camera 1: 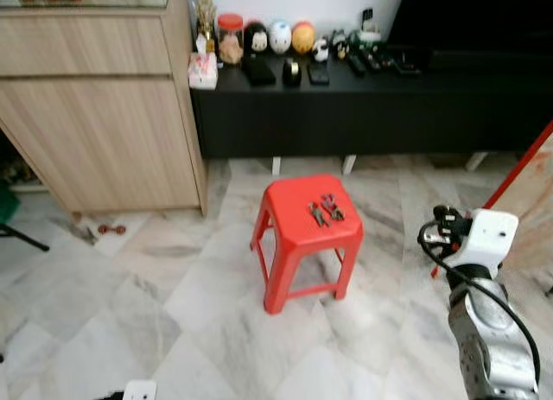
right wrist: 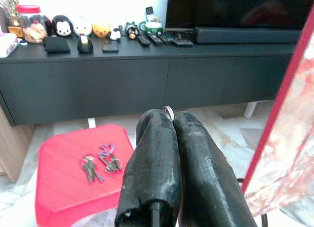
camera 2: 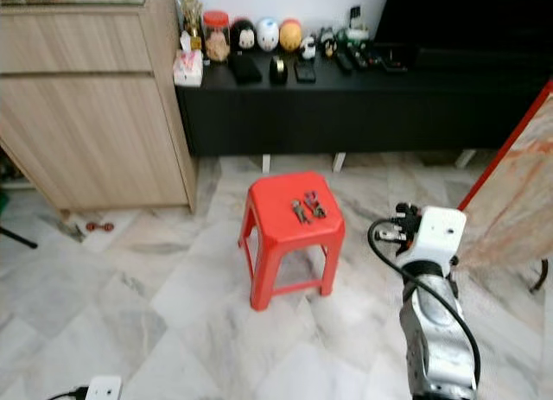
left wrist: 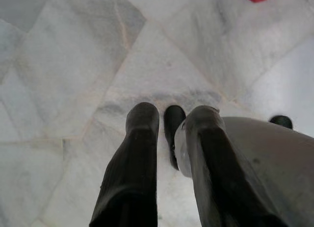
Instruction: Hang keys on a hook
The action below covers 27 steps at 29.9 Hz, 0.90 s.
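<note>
Keys (camera 1: 325,210) flat on top of red stool (camera 1: 304,238), toward its far right part; two small bunches side by side, one with a purple piece, clear in right wrist view. Stool on pale marble floor (camera 1: 173,288), mid scene. No contact between keys on stool and either gripper.

Right gripper (right wrist: 170,120) raised, near and right of stool, well apart from keys on it; fingers pressed together. Small silver key ring visible at the fingertips, pinched between them. Right arm (camera 2: 432,322) at near right, white wrist housing and black cable on it.

Left gripper (left wrist: 169,114) low over bare floor, pointed down; fingers a little apart, nothing between them. Red stool foot at edge of left wrist view.

Black low cabinet (camera 1: 371,106) along far wall beyond stool; on its top a row of round figurines (camera 1: 279,37), a red-lidded jar (camera 1: 230,37), remotes and dark small items. Wooden cupboard (camera 1: 95,106) at far left. Red-edged board (camera 2: 510,193) leaning at right.
</note>
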### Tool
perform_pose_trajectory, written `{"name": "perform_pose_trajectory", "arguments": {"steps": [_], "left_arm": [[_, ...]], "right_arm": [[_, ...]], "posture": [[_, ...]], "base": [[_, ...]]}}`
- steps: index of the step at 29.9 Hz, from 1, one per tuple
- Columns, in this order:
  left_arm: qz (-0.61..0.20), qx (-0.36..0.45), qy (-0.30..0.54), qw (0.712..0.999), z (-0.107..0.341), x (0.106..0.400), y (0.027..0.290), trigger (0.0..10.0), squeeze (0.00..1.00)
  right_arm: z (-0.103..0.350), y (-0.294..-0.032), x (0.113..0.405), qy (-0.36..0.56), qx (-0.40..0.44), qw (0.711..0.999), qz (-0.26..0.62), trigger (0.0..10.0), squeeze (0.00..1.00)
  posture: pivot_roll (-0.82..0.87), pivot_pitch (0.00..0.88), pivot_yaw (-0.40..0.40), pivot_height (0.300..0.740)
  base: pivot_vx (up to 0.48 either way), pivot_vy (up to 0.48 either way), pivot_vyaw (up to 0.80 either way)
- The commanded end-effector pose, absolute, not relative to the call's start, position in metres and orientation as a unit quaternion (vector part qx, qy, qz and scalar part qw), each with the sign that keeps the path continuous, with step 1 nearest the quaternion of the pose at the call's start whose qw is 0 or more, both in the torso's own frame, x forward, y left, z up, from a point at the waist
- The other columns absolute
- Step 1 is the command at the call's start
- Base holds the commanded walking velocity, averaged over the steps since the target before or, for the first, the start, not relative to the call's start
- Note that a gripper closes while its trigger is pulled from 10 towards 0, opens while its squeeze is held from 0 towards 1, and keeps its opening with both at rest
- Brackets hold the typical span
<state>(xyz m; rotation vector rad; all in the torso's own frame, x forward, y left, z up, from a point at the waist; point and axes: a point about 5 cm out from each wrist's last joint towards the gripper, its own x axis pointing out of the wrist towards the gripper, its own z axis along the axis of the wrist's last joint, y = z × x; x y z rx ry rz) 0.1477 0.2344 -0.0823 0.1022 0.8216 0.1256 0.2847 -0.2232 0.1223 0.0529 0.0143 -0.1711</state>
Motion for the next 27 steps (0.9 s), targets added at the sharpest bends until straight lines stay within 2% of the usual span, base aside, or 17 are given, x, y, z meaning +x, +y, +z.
{"name": "perform_pose_trajectory", "arguments": {"steps": [1,25,27], "left_arm": [[0.047,0.049,0.422,0.904,-0.0890,0.1366,0.2276,10.0,0.00],[0.051,0.047,0.429,0.901,-0.0903,0.1329,0.2292,10.0,0.00],[0.054,0.044,0.429,0.900,-0.0905,0.1323,0.2293,10.0,0.00]], "right_arm": [[0.1229,-0.2280,0.2829,0.005,0.027,0.995,-0.093,10.0,0.00],[0.1279,-0.2290,0.2838,-0.003,0.026,0.995,-0.101,10.0,0.00],[0.1291,-0.2290,0.2842,-0.005,0.026,0.994,-0.102,10.0,0.00]], "posture": [[0.11,0.119,-0.100,0.740],[0.11,0.120,-0.103,0.740],[0.11,0.119,-0.103,0.740]], "base": [[0.000,-0.289,0.00],[0.000,-0.370,0.00],[0.000,0.000,0.00]]}}
